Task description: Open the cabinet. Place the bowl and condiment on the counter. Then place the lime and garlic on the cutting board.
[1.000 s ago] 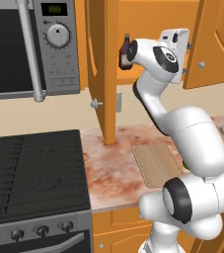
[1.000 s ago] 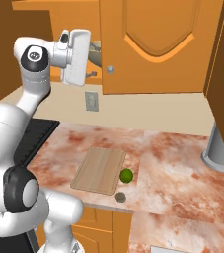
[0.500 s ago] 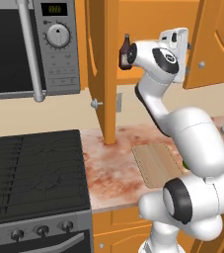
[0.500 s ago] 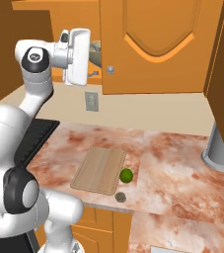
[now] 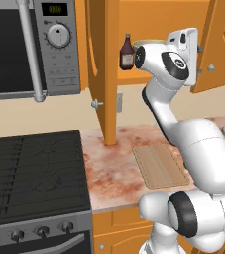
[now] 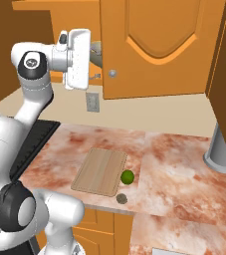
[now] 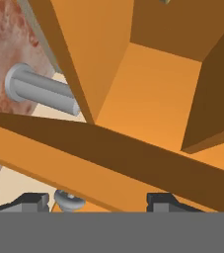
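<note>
Compared with the views one second ago, the hand sits slightly further right, away from the bottle, near upper centre of the left base view; the right door has swung further open. The left door stands swung out edge-on, its knob (image 5: 97, 104) at centre left of that view, and the condiment (image 5: 127, 52) is exposed on the shelf in the upper centre. This indicates that the opening step is still under way, with opening the right door further the likely next step. The gripper (image 7: 98, 200) shows its two dark tips at the bottom edge of the hand view, set apart with a small silver knob just right of the left tip; the jaws read as spread and hold nothing. The condiment stands upright, long axis vertical, narrow neck pointing up. The bowl (image 5: 146, 43) appears as a pale rim just right of the bottle, mostly hidden by the arm. On the worktop (image 6: 179, 164), the cutting board (image 6: 100, 171) lies flat, its long axis running from the near edge toward the back wall. The lime (image 6: 127, 177) touches the board's right edge at lower centre of the right base view, and the garlic (image 6: 120, 199) rests just off the board's near right corner.
</note>
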You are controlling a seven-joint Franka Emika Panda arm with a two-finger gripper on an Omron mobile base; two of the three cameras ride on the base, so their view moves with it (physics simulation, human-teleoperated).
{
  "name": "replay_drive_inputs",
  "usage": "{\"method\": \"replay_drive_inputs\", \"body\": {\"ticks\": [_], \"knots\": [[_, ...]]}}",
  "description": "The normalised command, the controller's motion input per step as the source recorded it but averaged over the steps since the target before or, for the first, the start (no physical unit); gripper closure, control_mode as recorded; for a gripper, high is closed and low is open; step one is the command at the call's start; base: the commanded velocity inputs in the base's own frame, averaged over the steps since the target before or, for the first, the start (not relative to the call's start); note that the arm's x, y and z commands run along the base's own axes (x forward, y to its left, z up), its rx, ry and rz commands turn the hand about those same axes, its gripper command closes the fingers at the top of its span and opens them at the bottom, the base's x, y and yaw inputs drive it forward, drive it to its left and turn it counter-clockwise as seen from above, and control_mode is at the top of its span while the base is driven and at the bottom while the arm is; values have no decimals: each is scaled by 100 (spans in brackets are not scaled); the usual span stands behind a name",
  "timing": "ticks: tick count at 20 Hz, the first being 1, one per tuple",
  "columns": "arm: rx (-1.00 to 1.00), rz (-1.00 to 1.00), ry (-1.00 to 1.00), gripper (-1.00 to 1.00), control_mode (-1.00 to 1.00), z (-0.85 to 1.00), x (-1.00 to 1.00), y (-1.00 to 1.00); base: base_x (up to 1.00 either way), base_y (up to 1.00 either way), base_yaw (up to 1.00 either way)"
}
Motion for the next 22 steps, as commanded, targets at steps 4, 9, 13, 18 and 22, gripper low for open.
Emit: {"method": "replay_drive_inputs", "body": {"ticks": [4, 9, 13, 18, 22], "knots": [[0, 0, 1, -100, -100, 2, -68, -100, 0, 0, 0], [0, 0, 5, -100, -100, 0, -50, -100, 0, 0, 0], [0, 0, 8, -100, -100, 0, -27, -100, 0, 0, 0], [0, 0, 11, -100, -100, 0, -13, -100, 0, 0, 0], [3, 0, 11, -100, -100, 0, -14, -100, 0, 0, 0]]}}
